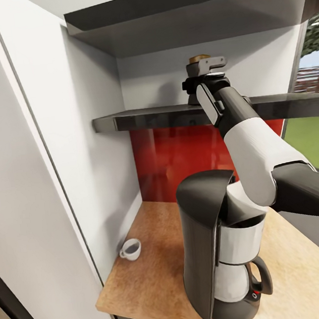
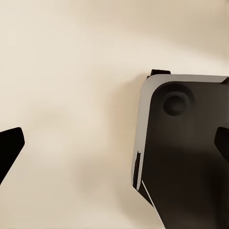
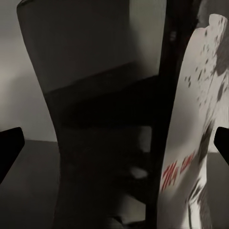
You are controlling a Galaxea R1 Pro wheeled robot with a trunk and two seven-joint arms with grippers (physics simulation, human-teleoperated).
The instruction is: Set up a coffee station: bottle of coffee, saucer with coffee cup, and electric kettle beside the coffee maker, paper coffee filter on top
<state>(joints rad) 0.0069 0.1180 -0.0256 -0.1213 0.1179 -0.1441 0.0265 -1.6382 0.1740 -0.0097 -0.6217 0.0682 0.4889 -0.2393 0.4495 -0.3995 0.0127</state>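
Note:
The bottle of coffee (image 1: 199,58) stands on the dark kitchen shelf (image 1: 139,119), with just its brownish cap showing above my right gripper (image 1: 205,69). In the right wrist view the bottle (image 3: 95,119) is very close, dark and waisted, with its white label toward one side. The right gripper (image 3: 114,148) is open, one fingertip on each side of the bottle. The black coffee maker (image 1: 218,252) with its pale grey carafe stands on the wood-tone countertop (image 1: 145,286). A small white coffee cup (image 1: 130,249) sits near the wall on the countertop. My left gripper (image 2: 114,148) is open over a pale surface.
A second dark shelf (image 1: 186,11) hangs above the first one. A red backsplash (image 1: 180,162) lies behind the counter, a white wall panel (image 1: 94,152) to the left, a window (image 1: 316,135) to the right. A dark, white-edged body (image 2: 186,152) shows in the left wrist view.

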